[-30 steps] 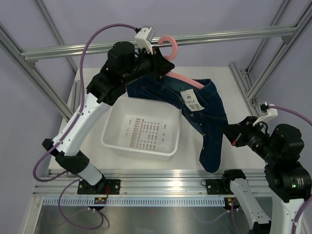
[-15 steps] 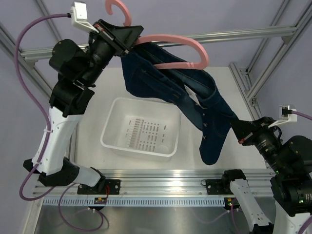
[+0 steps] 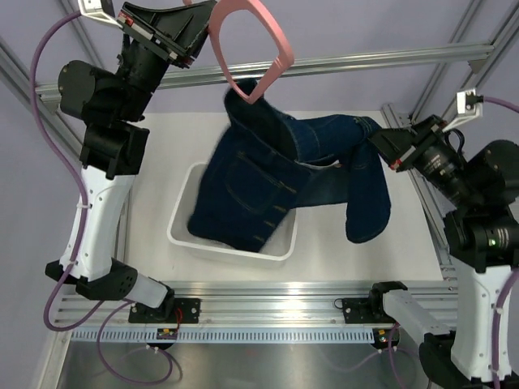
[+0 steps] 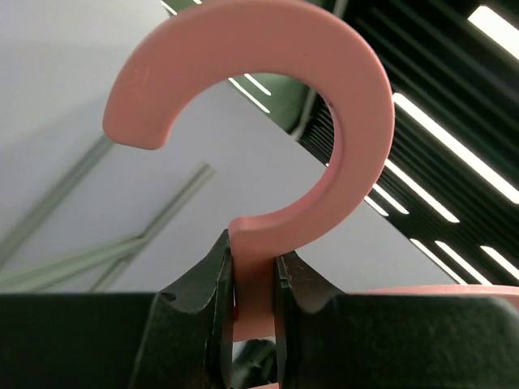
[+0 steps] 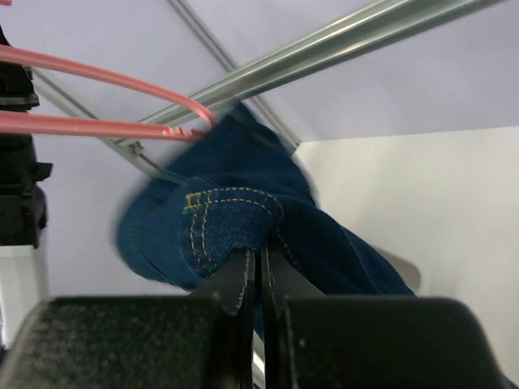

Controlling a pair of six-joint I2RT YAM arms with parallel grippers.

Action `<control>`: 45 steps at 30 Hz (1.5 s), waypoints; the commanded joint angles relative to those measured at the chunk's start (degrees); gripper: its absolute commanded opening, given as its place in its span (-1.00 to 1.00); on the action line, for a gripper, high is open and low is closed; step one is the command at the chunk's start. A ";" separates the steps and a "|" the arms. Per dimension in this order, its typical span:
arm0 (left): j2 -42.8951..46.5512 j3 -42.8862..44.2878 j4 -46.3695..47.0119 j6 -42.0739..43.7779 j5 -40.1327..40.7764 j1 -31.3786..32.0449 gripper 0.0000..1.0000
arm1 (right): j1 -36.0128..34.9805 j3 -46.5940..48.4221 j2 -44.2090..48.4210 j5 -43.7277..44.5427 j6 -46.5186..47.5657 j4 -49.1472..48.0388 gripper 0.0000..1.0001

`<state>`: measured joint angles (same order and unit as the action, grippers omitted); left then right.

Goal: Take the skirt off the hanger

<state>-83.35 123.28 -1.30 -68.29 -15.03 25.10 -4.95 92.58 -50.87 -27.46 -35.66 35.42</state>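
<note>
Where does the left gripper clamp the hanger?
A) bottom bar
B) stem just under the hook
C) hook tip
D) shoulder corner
B: the left wrist view shows the left gripper shut on the hanger stem right below the hook's curve.

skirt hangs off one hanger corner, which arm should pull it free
Right. Its gripper pinches the skirt edge and can pull away sideways; the left gripper is clamped on the hanger neck, just holding it up.
</note>
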 commanded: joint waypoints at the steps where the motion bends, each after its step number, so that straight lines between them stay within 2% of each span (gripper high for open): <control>1: 0.21 1.86 12.37 -10.81 -6.76 -0.14 -1.00 | -0.23 3.31 -5.19 -8.39 -7.31 -15.71 -1.00; 3: -0.67 5.28 9.93 -10.72 -8.08 -0.40 -1.00 | -1.63 3.93 -8.45 -8.84 -9.33 -20.36 -1.00; 4: -1.89 9.22 8.17 -10.46 -8.70 -0.67 -1.00 | -4.16 6.02 -11.06 -8.49 -8.99 -20.91 -1.00; 7: -1.99 11.10 8.33 -12.29 -10.81 -1.19 -1.00 | -10.49 12.16 -16.86 -6.38 -6.97 -20.39 -1.00; 10: 1.94 8.21 8.07 -11.52 -11.43 -1.20 -1.00 | -16.03 18.40 -21.88 -4.27 -4.08 -18.46 -1.00; 12: 4.76 4.43 8.85 -10.03 -12.04 -1.11 -1.00 | -17.63 20.27 -23.65 -3.65 -2.84 -18.19 -1.00; 21: 15.58 -1.28 7.46 -4.67 -12.40 -1.20 -1.00 | -26.94 30.03 -34.12 -0.49 0.50 -16.25 -1.00; 25: 17.87 -3.83 5.08 -2.99 -12.40 -1.20 -1.00 | -28.54 19.86 -30.71 3.20 1.47 -20.64 -1.00; 31: 20.07 -9.46 6.92 -3.51 -12.75 -1.11 -1.00 | -31.68 4.82 -28.23 4.51 0.32 -25.31 -1.00; 36: 21.82 -13.85 5.96 -1.77 -13.62 -1.20 -1.00 | -36.44 -7.72 -30.16 9.44 2.96 -26.36 -1.00; 40: 23.76 -17.81 2.89 0.00 -14.50 -1.11 -1.00 | -38.55 -11.36 -35.51 14.79 4.63 -23.30 -1.00; 42: 25.25 -21.31 2.62 1.05 -14.86 -1.11 -1.00 | -40.31 -10.58 -37.45 18.40 6.39 -19.87 -0.85; 43: 25.69 -22.29 1.57 1.58 -14.94 -1.11 -1.00 | -40.92 -10.31 -38.94 19.54 6.65 -18.73 -0.67; 44: 26.22 -23.17 1.48 2.28 -14.94 -1.11 -1.00 | -41.45 -10.14 -39.65 21.29 6.66 -16.89 -0.46; 45: 27.18 -25.09 -0.35 3.33 -15.03 -1.11 -1.00 | -42.15 -10.31 -40.00 21.40 6.66 -16.35 0.01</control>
<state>-58.92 100.53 -0.58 -68.12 -27.88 24.21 -45.10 81.32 -90.24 -12.27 -31.75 17.08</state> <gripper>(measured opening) 0.203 0.342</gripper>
